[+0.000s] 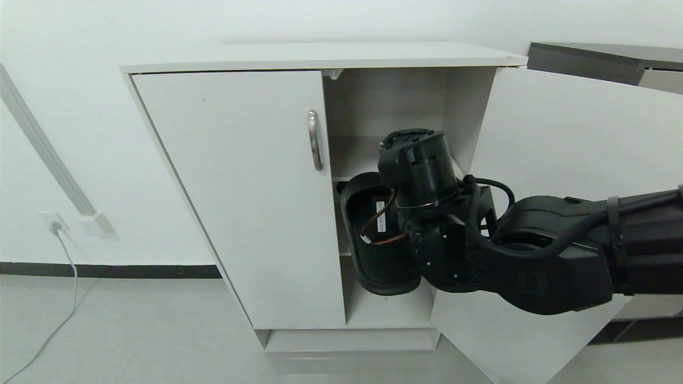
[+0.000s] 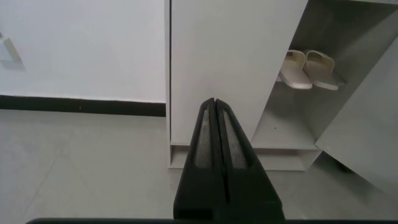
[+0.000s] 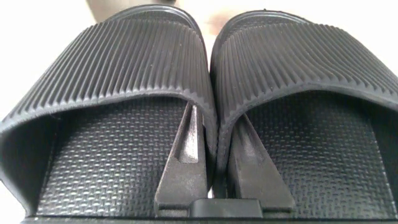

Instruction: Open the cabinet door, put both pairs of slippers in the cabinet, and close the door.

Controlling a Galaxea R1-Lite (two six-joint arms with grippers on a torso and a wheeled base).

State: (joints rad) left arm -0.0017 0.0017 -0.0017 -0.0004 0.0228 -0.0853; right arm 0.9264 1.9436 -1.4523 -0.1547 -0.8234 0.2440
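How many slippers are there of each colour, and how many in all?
black slippers: 2
cream slippers: 2
Total: 4

Black slippers (image 1: 368,266) half hidden behind the right arm (image 1: 533,266), open door (image 1: 576,133) cut off at the edge.
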